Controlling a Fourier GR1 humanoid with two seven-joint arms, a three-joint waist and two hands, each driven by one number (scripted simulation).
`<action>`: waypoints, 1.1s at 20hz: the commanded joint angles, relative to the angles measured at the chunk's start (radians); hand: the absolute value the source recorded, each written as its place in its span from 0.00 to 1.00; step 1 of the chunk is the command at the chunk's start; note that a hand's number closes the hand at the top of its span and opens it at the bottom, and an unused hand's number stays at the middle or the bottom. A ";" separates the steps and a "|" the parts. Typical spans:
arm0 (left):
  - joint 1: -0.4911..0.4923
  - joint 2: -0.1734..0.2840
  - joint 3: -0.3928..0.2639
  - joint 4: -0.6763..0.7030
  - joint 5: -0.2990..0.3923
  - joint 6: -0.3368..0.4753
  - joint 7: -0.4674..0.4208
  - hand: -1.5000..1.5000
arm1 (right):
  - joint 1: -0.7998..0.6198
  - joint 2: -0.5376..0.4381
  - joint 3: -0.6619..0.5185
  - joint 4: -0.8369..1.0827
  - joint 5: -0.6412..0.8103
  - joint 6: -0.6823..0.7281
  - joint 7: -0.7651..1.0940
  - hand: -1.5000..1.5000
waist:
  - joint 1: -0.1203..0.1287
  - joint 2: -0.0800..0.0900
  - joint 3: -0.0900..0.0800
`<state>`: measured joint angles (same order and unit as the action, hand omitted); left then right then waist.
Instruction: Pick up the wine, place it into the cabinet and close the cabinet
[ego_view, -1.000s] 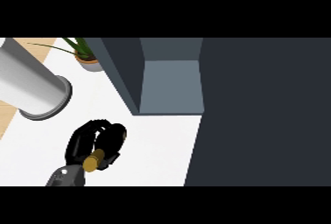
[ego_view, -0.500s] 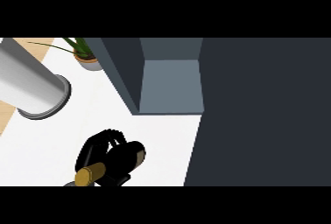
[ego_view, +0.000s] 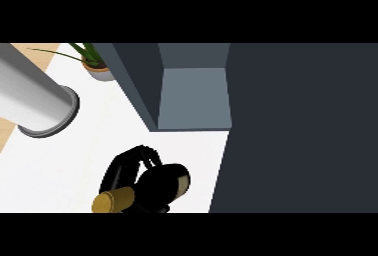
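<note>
wine: dark bottle (ego_view: 164, 186) with gold-capped neck (ego_view: 113, 201), lying tilted in the grasp over the white worktop (ego_view: 66, 165) near its front edge, well short of the cabinet opening
robot hand, which: one robot hand (ego_view: 127, 167) shows at the view's lower middle-left; cannot tell from this view alone whether it is left or right, taken as the left by its place
robot hand state: fingers (ego_view: 140, 154) curled round the wine, clamped on it; bottle body bulges out to the right of the fingers
other robot hand: not in view
cabinet: grey open compartment (ego_view: 193, 97) at the worktop's back, its dark door (ego_view: 303, 125) swung open along the right side
other things: large grey cylinder (ego_view: 33, 102) near the left edge; potted plant (ego_view: 94, 62) at the back left corner
risk 1: bottle is held sideways, gold end toward the front; it may catch the cabinet's front lip or side wall (ego_view: 136, 85) on entry if not turned first
risk 2: much of the bottle sits outside the curled fingers, so it could slip during the reach toward the back
risk 3: open door stands just beside the path; a wide swing could knock it
change from earlier: hand and wine sit a little further right than half a second ago, more of the bottle's round body shows; cylinder, plant, cabinet unchanged
</note>
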<state>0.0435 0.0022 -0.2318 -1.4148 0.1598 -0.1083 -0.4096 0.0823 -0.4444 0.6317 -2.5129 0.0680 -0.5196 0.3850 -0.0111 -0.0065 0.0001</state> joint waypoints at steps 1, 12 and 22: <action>-0.002 -0.002 -0.028 -0.051 -0.034 0.083 0.024 1.00 | 0.112 -0.057 0.013 -0.265 0.038 -0.006 0.070 0.00 | -0.009 -0.001 0.000; -0.163 -0.002 -0.076 -0.001 -0.063 0.319 0.096 1.00 | 0.096 -0.061 -0.004 -0.252 0.029 -0.002 0.080 0.00 | -0.008 0.001 -0.001; -0.442 -0.002 0.024 0.273 -0.042 0.320 0.083 1.00 | 0.156 -0.078 -0.056 -0.221 -0.066 0.046 -0.030 0.00 | -0.020 0.007 -0.001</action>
<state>-0.3051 0.0011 -0.2491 -1.2444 0.1088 0.2153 -0.3191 0.1652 -0.5006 0.5715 -2.5162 0.0408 -0.4827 0.2843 -0.0253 -0.0013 -0.0003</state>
